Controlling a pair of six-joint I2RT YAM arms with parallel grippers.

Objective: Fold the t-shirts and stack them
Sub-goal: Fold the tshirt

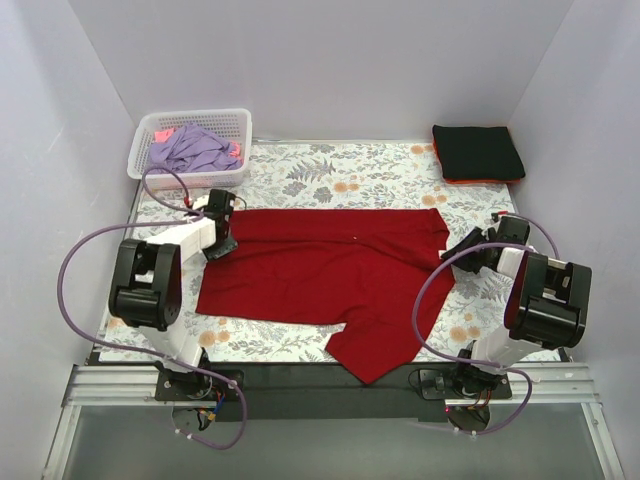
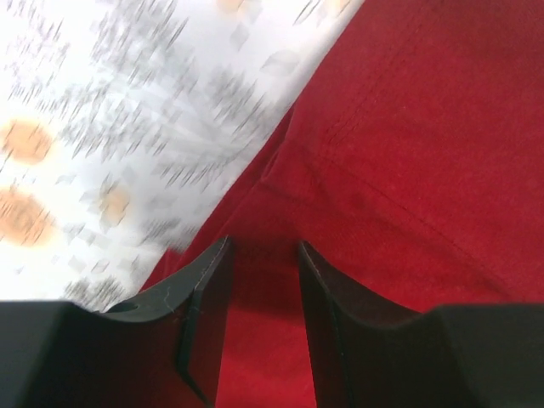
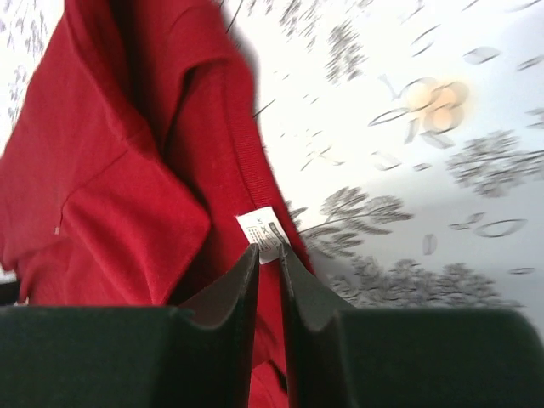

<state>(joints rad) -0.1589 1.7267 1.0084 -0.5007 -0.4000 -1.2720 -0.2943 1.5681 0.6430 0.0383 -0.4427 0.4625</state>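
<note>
A deep-red t-shirt [image 1: 330, 265] lies spread across the floral cloth, one sleeve hanging toward the near edge. My left gripper [image 1: 222, 245] is low at the shirt's left edge. In the left wrist view its jaws [image 2: 263, 248] stand apart, with the red fabric [image 2: 408, 127] between and under them. My right gripper [image 1: 455, 245] is at the shirt's right edge. In the right wrist view its jaws [image 3: 269, 248] are nearly together, at the collar just below the white neck label [image 3: 259, 228]. A folded black t-shirt [image 1: 478, 152] lies on an orange-red one [image 1: 480, 181] at the back right.
A white lattice basket [image 1: 240, 115] at the back left holds a crumpled lavender t-shirt [image 1: 190, 150] and a pink one [image 1: 163, 134]. The floral table cloth [image 1: 330, 175] covers the table. White walls close in three sides, and a dark rail runs along the near edge.
</note>
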